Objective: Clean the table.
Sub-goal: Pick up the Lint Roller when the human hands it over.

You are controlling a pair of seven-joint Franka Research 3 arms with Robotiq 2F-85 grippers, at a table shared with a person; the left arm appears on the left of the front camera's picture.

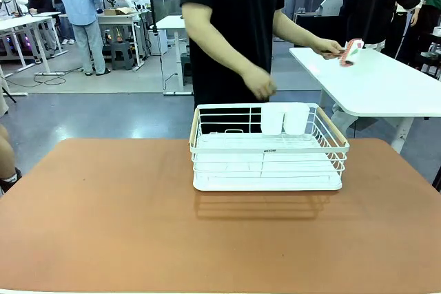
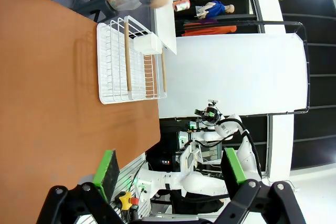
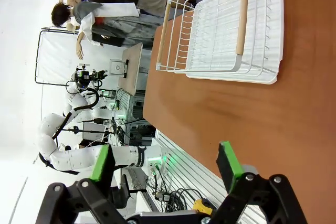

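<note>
The terracotta tabletop (image 1: 96,225) is lying broad in front with a white wire dish rack (image 1: 269,163) standing on its far middle, while the left end effector (image 2: 171,167) and right end effector (image 3: 164,162) are each hovering spread wide and empty over an edge of it, well apart from the rack.

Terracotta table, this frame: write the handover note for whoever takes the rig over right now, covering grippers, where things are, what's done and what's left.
Left gripper: jaws open, empty, well short of the rack.
Right gripper: jaws open, empty, also short of the rack.
Table: a white wire rack stands toward its far middle, with a white container hung on the rack's far rim.
Person at the far side: one hand holds a red-and-white item over the white side table.
Done: cannot tell.
Left: the rack is on the table; unclear whether it goes too.
</note>
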